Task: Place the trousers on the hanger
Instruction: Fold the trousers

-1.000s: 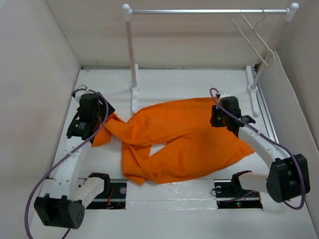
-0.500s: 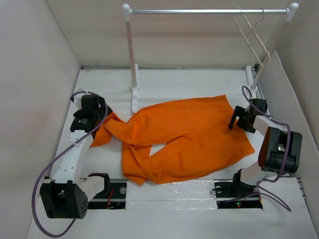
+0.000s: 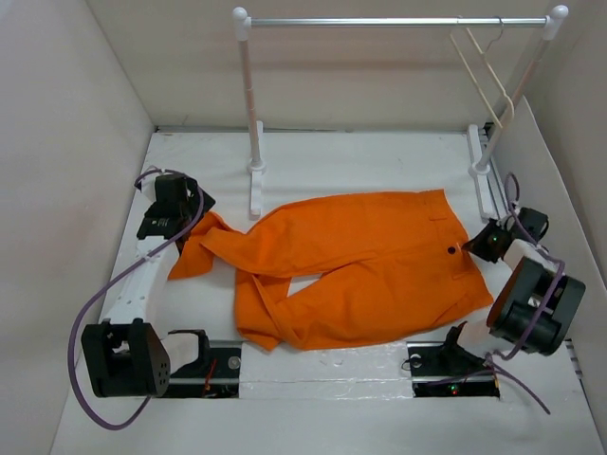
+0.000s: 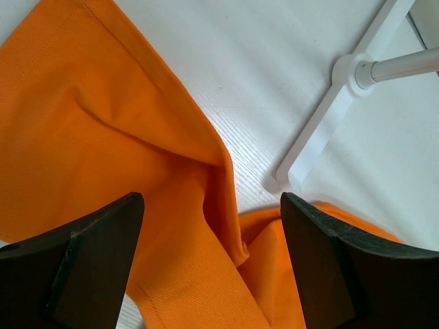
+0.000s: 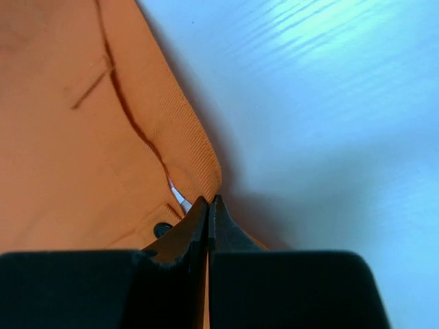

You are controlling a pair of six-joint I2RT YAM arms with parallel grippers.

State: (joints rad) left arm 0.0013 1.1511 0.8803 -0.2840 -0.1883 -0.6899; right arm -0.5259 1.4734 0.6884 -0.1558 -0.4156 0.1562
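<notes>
Trousers (image 3: 360, 270) lie spread on the tabletop (image 3: 360, 161), waistband to the right, legs running left and crumpled over each other. Your right gripper (image 5: 208, 203) is pinched tight on the waistband edge, just beside the dark button (image 3: 450, 250). Your left gripper (image 4: 209, 205) is wide, hovering above a leg fold near the rack foot (image 4: 322, 130). Hanger (image 3: 486, 71) hangs at the right end of the rack bar (image 3: 379, 21), well apart from the cloth.

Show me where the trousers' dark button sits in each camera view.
Top external: button right of centre, on the trousers near their waistband.
Left wrist: not in it.
Right wrist: button lower left of centre, beside the shut jaws' tips.
Shared landmark: the orange cloth, in all three views.
</notes>
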